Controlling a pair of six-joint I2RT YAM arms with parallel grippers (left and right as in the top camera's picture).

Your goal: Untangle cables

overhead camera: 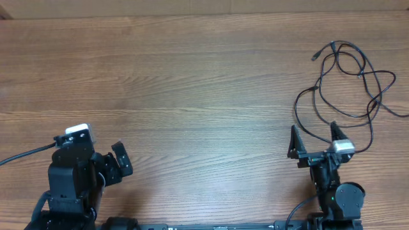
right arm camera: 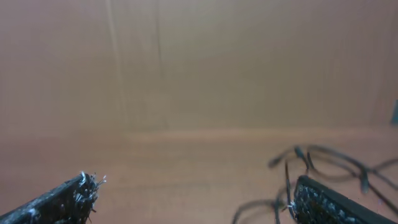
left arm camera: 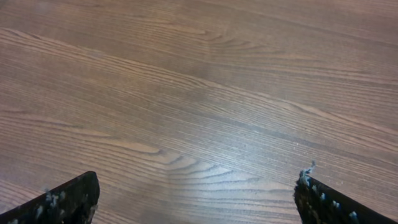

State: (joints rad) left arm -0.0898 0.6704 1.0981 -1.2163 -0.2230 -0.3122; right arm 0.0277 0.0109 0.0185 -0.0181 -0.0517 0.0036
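The cables [overhead camera: 348, 83] lie in loose tangled black loops at the right of the wooden table, with a small plug tip at the top left of the tangle. They also show blurred in the right wrist view [right arm camera: 323, 168], beyond and around the right finger. My right gripper [overhead camera: 314, 139] is open and empty, just in front of the nearest loop, which lies on the table, below and beyond its fingers; in its wrist view [right arm camera: 193, 193] nothing is held. My left gripper [overhead camera: 121, 161] is open and empty at the near left, far from the cables; its wrist view [left arm camera: 196, 199] shows only bare wood.
The wooden table [overhead camera: 192, 83] spans the view. Its far edge runs along the top, with a pale wall behind. A black arm wire trails off the left edge by the left arm.
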